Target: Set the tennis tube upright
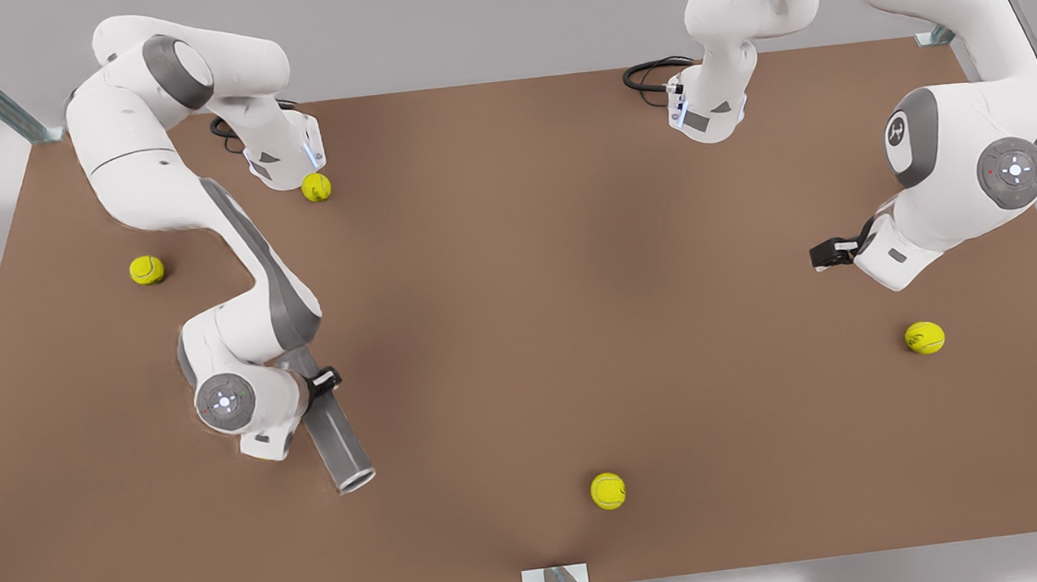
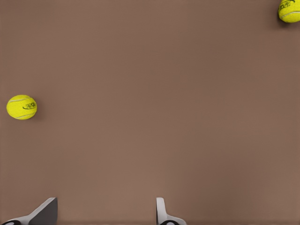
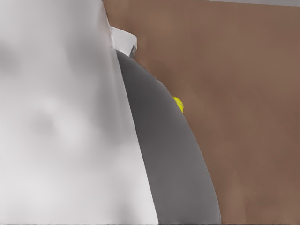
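The tennis tube (image 1: pixel 341 444) is a grey cylinder lying on its side near the front view's left, its silvery open rim toward the table's front edge. My right gripper (image 1: pixel 320 381) is shut on the tube's upper part, its black fingers clasping both sides. I cannot tell whether the tube rests on the table or hangs just above it. My left gripper (image 1: pixel 826 253) waits over the table at the front view's right. In the left wrist view the left gripper (image 2: pixel 103 215) is open with only bare table between its fingertips.
Several yellow tennis balls lie on the brown table (image 1: pixel 516 263): one at the back left (image 1: pixel 316 187), one at the far left (image 1: pixel 147 269), one near the front edge (image 1: pixel 608 490), one at the right (image 1: pixel 925 338). A ball (image 3: pixel 178 104) peeks from behind a white and grey curved body.
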